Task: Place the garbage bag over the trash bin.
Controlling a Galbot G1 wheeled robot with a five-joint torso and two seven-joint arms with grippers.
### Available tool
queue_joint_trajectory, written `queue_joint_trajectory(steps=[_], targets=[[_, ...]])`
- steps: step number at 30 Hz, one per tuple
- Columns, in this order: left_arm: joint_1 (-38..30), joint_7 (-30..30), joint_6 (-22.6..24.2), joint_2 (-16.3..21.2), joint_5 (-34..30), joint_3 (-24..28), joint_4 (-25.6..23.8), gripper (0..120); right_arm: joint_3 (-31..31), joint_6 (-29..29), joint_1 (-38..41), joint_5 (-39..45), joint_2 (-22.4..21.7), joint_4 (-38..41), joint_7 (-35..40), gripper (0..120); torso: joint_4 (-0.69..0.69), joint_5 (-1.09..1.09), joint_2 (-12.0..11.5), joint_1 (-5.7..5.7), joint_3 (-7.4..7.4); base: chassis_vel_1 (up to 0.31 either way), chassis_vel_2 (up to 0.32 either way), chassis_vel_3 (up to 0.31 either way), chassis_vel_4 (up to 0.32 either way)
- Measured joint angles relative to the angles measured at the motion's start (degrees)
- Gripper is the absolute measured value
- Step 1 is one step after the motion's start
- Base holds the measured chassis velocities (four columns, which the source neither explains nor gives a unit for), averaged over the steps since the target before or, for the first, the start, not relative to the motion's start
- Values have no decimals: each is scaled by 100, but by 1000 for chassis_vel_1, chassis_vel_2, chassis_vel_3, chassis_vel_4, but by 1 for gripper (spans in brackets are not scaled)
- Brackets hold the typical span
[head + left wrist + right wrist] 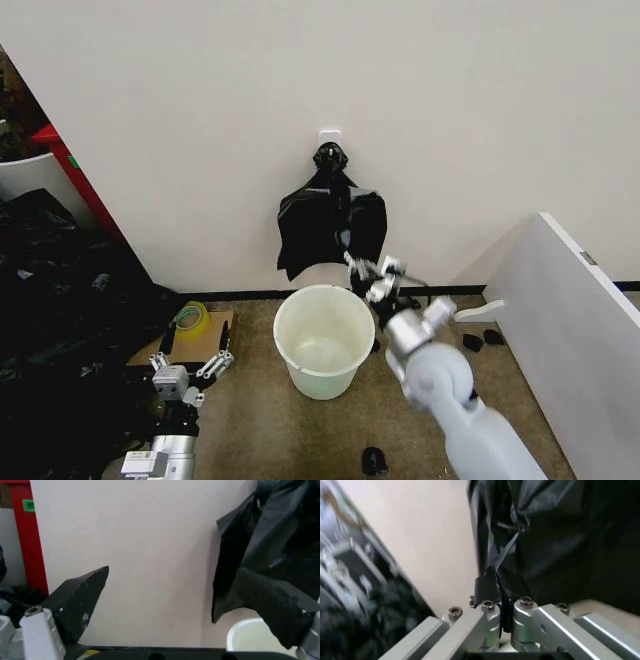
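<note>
Right end effector (353, 262) pinched shut on lower edge of glossy black plastic garbage bag (330, 225), hanging on wall above round white bucket bin (323, 340). Bin unlined; pull-off, draping remain. Left end effector (190, 368) wide, idle low.

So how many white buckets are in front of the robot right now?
1. The white bucket stands on the floor by the wall, below the hanging black bag, between the left gripper and right gripper.
</note>
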Motion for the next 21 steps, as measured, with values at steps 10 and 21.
queue_joint_trajectory(steps=[10, 21], targets=[[-84, -9, 10, 105, -75, 31, 44, 100, -128, 801, -1103, -1806, -26, 73, -381, 0, 2, -1, 0, 0, 1, 0, 0, 0, 0], [-181, -16, 28, 134, -134, 89, 130, 100, -192, 1449, -1855, -3086, -245, 157, -672, 0, 2, -1, 0, 0, 1, 0, 0, 0, 0]])
